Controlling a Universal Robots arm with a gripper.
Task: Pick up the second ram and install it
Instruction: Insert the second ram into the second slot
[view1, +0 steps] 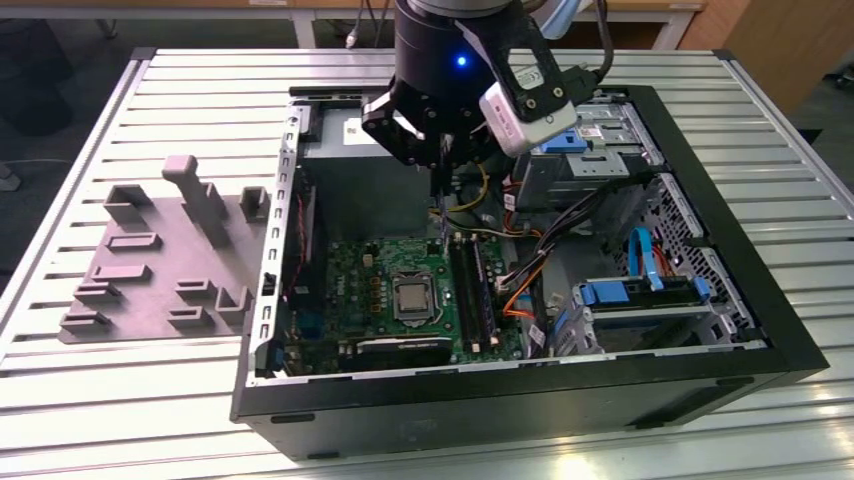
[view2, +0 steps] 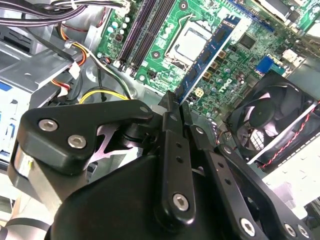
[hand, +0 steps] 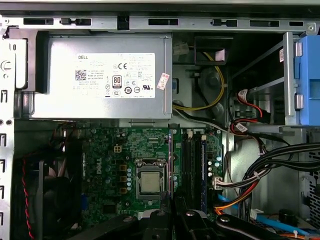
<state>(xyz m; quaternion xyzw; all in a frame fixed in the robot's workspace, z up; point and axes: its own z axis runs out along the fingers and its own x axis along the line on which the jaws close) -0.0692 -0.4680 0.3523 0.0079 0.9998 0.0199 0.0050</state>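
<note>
Carrying step: the tool (view2: 176, 102) — clamped on the second ram (view2: 207, 57), held edge-on — hangs above the motherboard (view1: 387, 290) inside the computer case (view1: 747, 330). Seating would call for alignment over the memory slots (hand: 189, 165).

A table topped with ribbed, silver-grey aluminium slats (view1: 160, 90) carries everything here. Toward the exterior view's right lies a black open-sided desktop computer case (view1: 534, 405), flat on its side so its inside faces up. Just beside it, on the exterior view's left, sits a flat grey plastic fixture plate (view1: 147, 270) — moulded with small raised blocks and one taller upright post.
</note>
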